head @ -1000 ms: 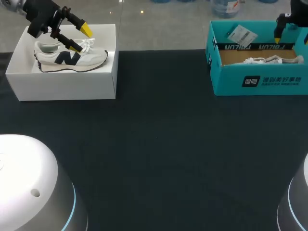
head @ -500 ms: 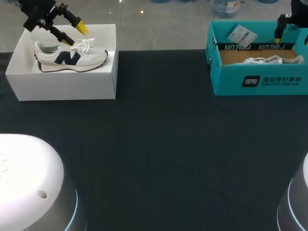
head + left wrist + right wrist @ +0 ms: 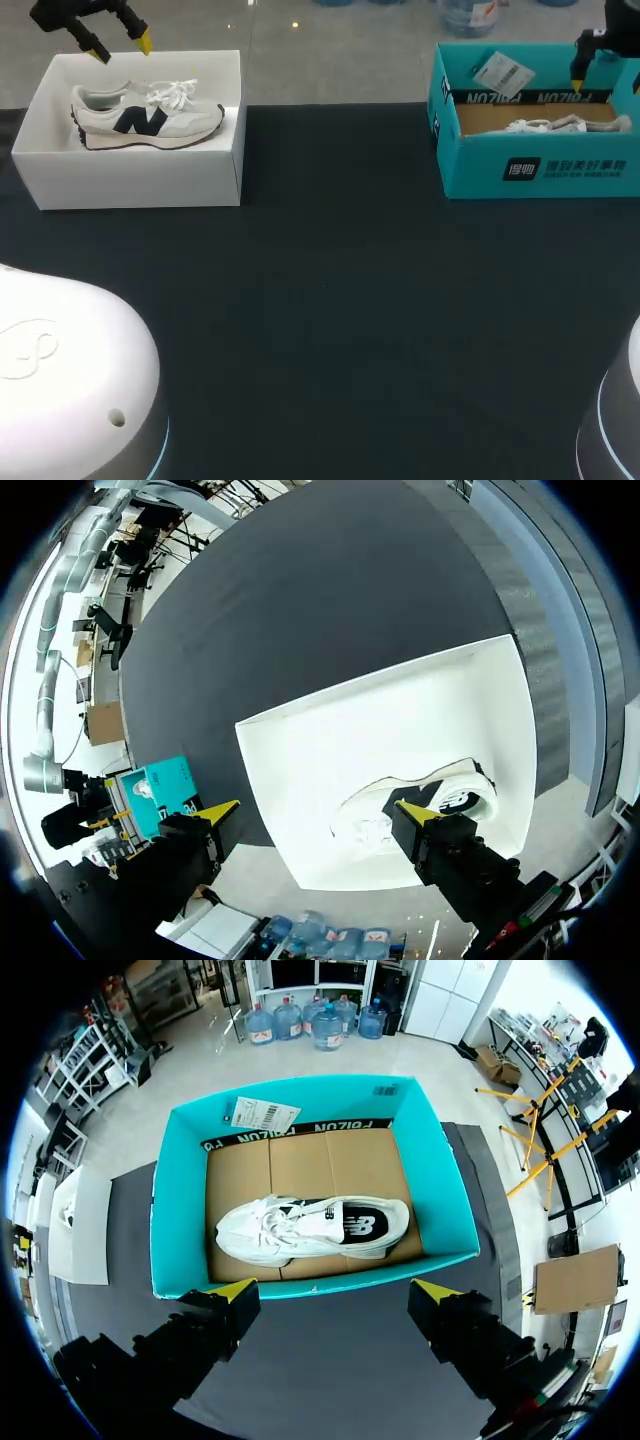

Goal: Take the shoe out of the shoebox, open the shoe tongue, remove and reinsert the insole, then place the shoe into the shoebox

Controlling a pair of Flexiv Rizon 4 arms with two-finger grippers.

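A white sneaker with a dark side logo (image 3: pixel 145 112) stands upright in the white shoebox (image 3: pixel 130 180) at the back left. My left gripper (image 3: pixel 120 47) hangs open above the box's back left corner, clear of the shoe. Its wrist view looks down on that sneaker (image 3: pixel 425 792) in the white box (image 3: pixel 300 770), under the open left gripper (image 3: pixel 317 810). A second white sneaker (image 3: pixel 565 125) lies in the teal shoebox (image 3: pixel 540 170) at the back right. My right gripper (image 3: pixel 335 1290) is open above the teal box's (image 3: pixel 180 1210) front wall, high over that sneaker (image 3: pixel 310 1228).
A paper tag (image 3: pixel 258 1113) leans on the teal box's back wall. The dark table (image 3: pixel 330 300) spreads between the two boxes. The white domes of my arm bases (image 3: pixel 70 380) fill the near corners.
My left gripper has moved off the laces of the sneaker in the white box and drawn back to the far left. The sneaker stays in the box. The right arm has not moved.
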